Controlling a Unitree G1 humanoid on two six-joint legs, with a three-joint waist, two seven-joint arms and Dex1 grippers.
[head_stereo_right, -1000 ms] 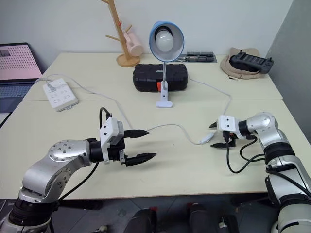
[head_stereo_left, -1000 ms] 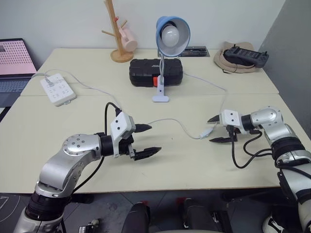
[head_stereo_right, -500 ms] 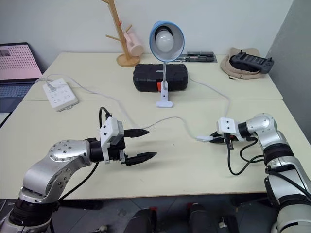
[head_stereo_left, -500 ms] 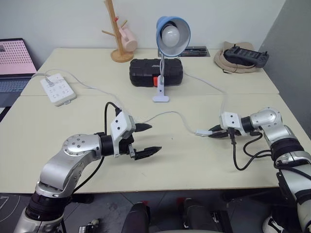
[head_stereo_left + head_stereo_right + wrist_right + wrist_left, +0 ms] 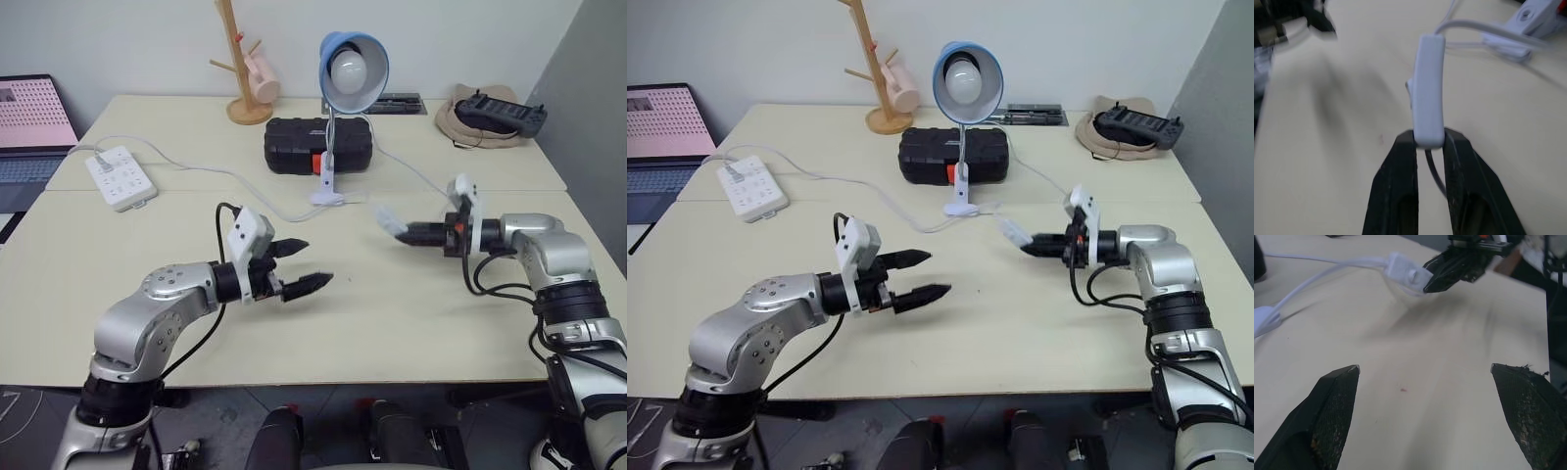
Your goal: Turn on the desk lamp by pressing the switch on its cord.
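The desk lamp (image 5: 353,69), with its light-blue shade and unlit white bulb, stands at the back middle of the table, its white base (image 5: 326,196) in front of a black case. My right gripper (image 5: 404,233) is shut on one end of the white switch (image 5: 1429,90) and holds it above the table, pointing toward the table's middle. The switch (image 5: 392,221) sticks out past the fingertips. The thin white cord (image 5: 1311,282) trails from it toward the lamp base. My left gripper (image 5: 312,262) is open and holds nothing, short of the switch and aimed at it.
A white power strip (image 5: 118,178) lies at the left, with a laptop (image 5: 34,117) beyond the table edge. At the back are a black case (image 5: 316,145), a wooden mug tree (image 5: 240,59) and a hat with a controller (image 5: 495,113). Black cable (image 5: 490,284) loops under my right forearm.
My right gripper shut on the switch, lifted it off the table and carried it left toward the middle, rolling its wrist. The cord followed. My left gripper rolled and edged forward.
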